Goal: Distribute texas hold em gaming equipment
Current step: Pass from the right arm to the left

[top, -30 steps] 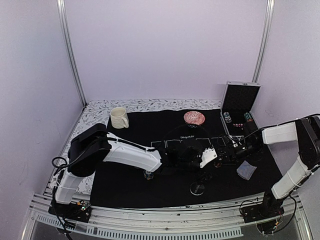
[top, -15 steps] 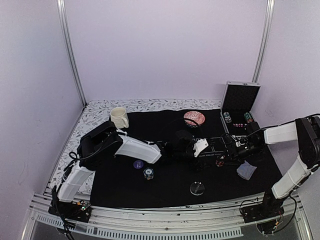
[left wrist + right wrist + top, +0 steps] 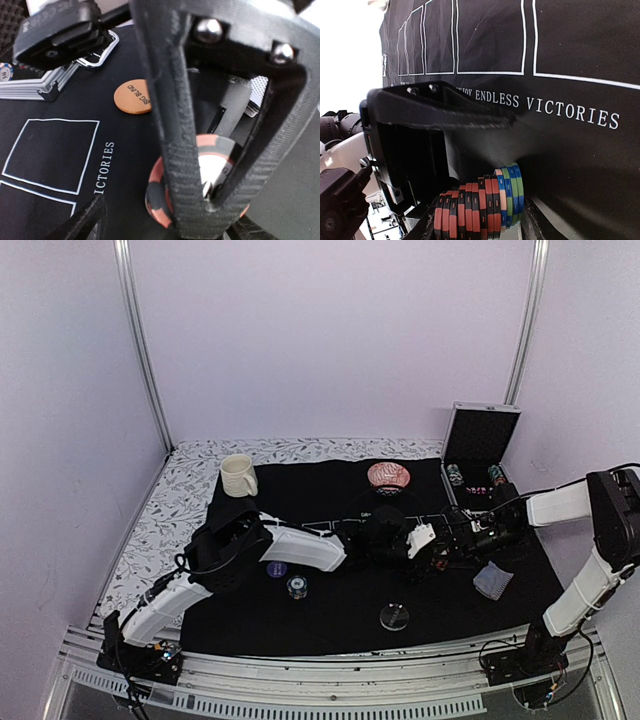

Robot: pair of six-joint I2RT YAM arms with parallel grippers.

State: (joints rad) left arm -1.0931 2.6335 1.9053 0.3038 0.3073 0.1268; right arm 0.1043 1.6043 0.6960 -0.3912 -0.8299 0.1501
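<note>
Less open now, left jaws straddle red chip [image 3: 220, 146], grip unclear; right jaws clamp chip stack [image 3: 480, 205].

left pincer [image 3: 432, 548] meeting right pincer [image 3: 446, 546] mid-table, bare mat [image 3: 300, 495] behind

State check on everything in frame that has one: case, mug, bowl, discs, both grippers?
case, open, lid upright
mug, upright
bowl, upright, opening up
orange disc, lying flat, lettering up
clear disc, lying flat
left gripper, fingers astride a red-and-black chip, grip unclear
right gripper, shut on chip stack, stack held sideways
</note>
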